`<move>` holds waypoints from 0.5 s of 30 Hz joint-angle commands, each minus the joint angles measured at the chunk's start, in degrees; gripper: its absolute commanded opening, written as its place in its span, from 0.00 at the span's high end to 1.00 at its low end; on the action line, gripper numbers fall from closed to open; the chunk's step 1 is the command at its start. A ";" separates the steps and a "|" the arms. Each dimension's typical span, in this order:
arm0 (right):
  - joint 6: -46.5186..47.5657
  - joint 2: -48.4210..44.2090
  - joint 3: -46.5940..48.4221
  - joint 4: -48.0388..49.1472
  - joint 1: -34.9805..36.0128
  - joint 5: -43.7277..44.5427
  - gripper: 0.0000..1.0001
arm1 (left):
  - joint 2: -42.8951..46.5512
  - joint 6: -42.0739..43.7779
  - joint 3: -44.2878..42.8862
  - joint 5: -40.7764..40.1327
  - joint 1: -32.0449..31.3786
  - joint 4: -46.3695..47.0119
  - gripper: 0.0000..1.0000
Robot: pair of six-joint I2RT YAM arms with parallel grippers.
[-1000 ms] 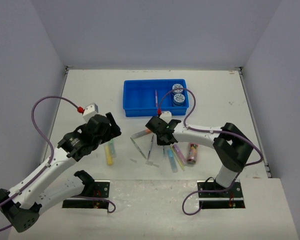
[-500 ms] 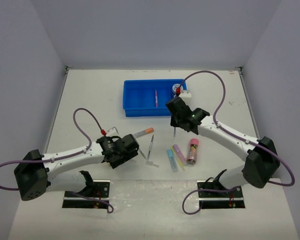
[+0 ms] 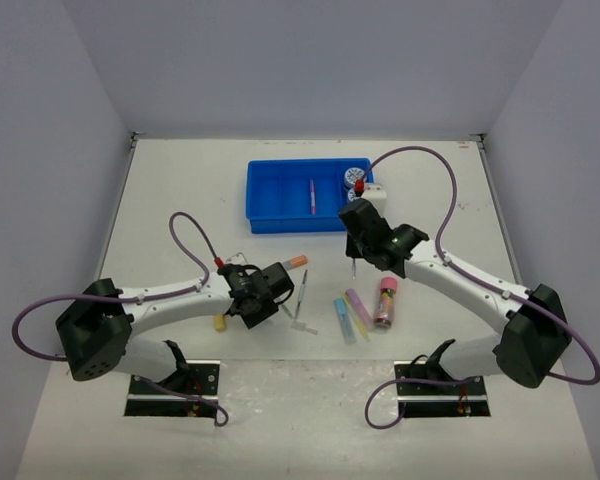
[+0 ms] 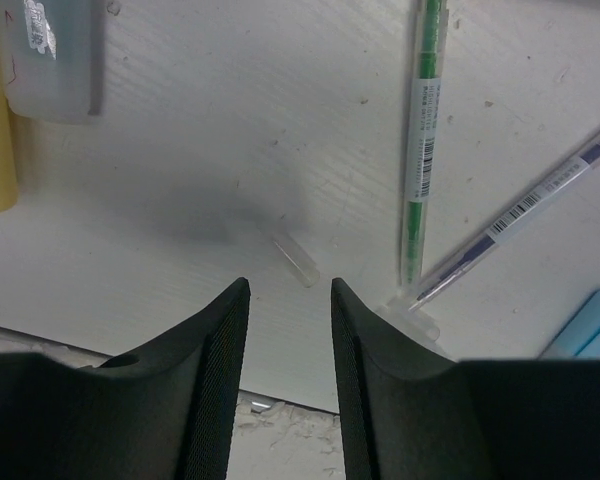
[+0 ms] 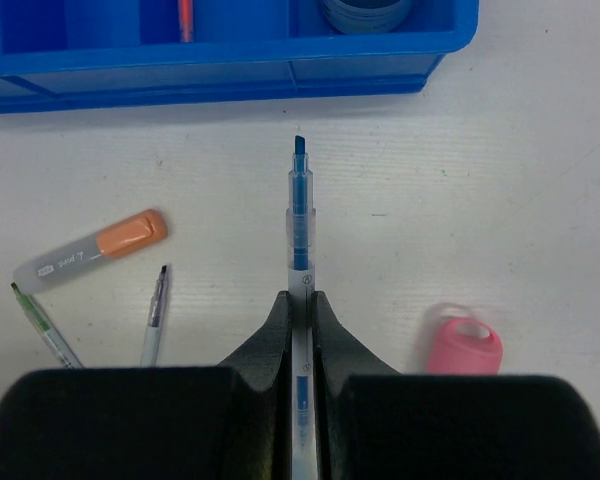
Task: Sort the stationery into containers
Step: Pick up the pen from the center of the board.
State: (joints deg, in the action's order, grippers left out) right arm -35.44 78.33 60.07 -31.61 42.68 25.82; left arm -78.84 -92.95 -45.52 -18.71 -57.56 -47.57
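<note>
Pinching the blue pen just short of the blue tray, the right gripper should align it over a narrow compartment before releasing; the left gripper is closing low over the table.

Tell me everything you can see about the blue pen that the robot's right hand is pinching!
The blue pen is thin, with a clear, plastic-looking barrel, blue inside, and a slanted blue tip with no cap on it. The right gripper is shut on its middle, one finger on each side. It sticks straight out from the fingers toward the blue tray, its tip short of the tray's near wall.
</note>
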 commanded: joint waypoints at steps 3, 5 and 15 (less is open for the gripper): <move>0.95 -2.94 -1.32 3.05 -0.22 -0.41 1.00 | -3.14 -0.67 -1.92 0.69 -0.27 1.90 0.61; 1.00 -3.04 -1.37 3.17 -0.22 -0.54 1.00 | -3.98 -0.25 -1.75 0.88 -0.27 2.80 0.61; 1.32 -4.22 -2.36 3.97 -0.22 -1.06 1.00 | -7.91 0.55 0.28 3.07 -0.27 6.03 0.77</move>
State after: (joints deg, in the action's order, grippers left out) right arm -34.56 76.31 58.41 -29.71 42.68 24.55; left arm -86.05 -92.36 -45.54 -16.25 -57.56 -44.06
